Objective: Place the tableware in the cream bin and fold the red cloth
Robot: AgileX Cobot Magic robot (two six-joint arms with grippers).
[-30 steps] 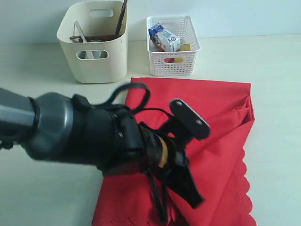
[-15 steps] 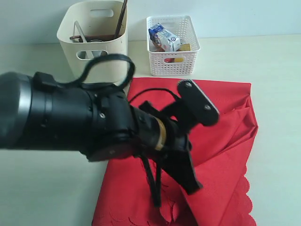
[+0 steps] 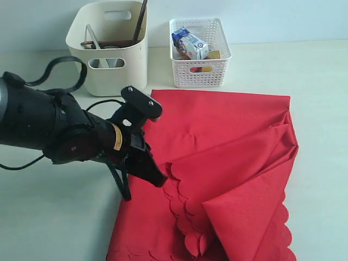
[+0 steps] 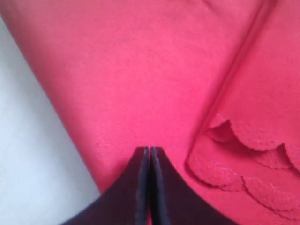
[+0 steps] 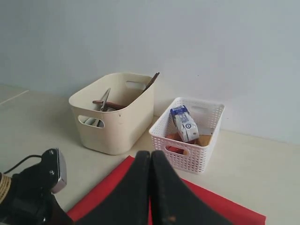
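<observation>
- We see the left gripper clenched on nothing, low over one edge of the red cloth.
- The right gripper is clenched too and holds nothing.
- The tableware stands in the cream bin.
- We think the crooked flap may slide open, or the low claw may drag the cloth when it moves.

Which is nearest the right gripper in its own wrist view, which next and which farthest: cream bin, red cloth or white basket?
1. red cloth, just under the tips of the shut right gripper.
2. white basket, on the table a little beyond them.
3. cream bin, farther off, next to the basket.
</observation>
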